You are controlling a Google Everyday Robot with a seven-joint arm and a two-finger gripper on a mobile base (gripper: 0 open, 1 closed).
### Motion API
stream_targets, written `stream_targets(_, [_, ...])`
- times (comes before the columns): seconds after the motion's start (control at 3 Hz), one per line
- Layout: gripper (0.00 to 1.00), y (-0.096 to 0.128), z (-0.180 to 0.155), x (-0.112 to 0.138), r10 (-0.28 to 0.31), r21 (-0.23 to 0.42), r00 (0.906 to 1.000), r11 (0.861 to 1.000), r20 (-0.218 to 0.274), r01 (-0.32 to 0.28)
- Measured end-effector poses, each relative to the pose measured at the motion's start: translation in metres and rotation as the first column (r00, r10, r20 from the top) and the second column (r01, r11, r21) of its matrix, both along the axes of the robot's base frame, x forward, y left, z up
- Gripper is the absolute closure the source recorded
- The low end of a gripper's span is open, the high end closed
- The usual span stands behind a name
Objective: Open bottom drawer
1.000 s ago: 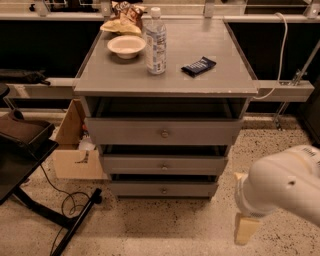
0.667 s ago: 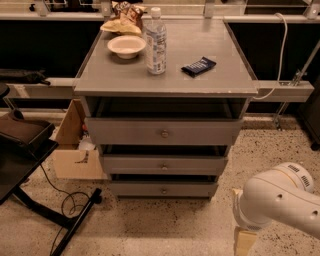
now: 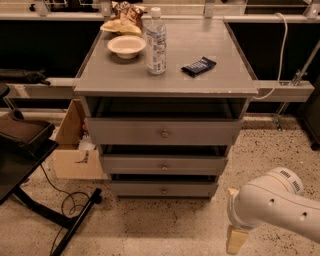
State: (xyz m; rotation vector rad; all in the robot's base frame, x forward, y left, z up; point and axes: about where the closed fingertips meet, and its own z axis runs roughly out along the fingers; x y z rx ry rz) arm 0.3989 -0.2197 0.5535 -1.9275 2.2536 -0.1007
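Observation:
The bottom drawer (image 3: 164, 189) is the lowest and narrowest grey front of the three in the grey cabinet, with a small round metal knob (image 3: 163, 190) at its centre. It stands slightly pulled out. Above it are the mid-sized drawer (image 3: 164, 165) and the widest top drawer (image 3: 163, 131). My gripper (image 3: 235, 240) hangs at the lower right of the camera view, below my white arm (image 3: 275, 205), near the floor and to the right of the bottom drawer, apart from it.
The cabinet top (image 3: 165, 65) holds a white bowl (image 3: 126, 46), a water bottle (image 3: 156, 42), a dark snack bar (image 3: 198, 66) and a chip bag (image 3: 124, 15). A cardboard box (image 3: 72, 145) and a black stand (image 3: 30, 150) with cables stand at the left on the speckled floor.
My arm has sunk lower and shifted slightly in the lower right corner. The drawers have not moved.

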Motion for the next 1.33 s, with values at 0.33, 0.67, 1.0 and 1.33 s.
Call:
stream_targets(0.33, [0.0, 0.016, -0.057, 0.02, -0.016, 0.054, 0.9996, 0.998, 0.025, 0.015])
stream_targets(0.67, [0.0, 0.037, -0.11, 0.052, -0.035, 0.11, 0.9978, 0.994, 0.056, 0.029])
stream_targets(1.0, [0.0, 0.048, -0.15, 0.093, -0.066, 0.129, 0.9942, 0.99, 0.085, 0.055])
stream_targets(1.33, [0.0, 0.058, -0.186, 0.128, -0.071, 0.13, 0.9922, 0.99, 0.102, 0.058])
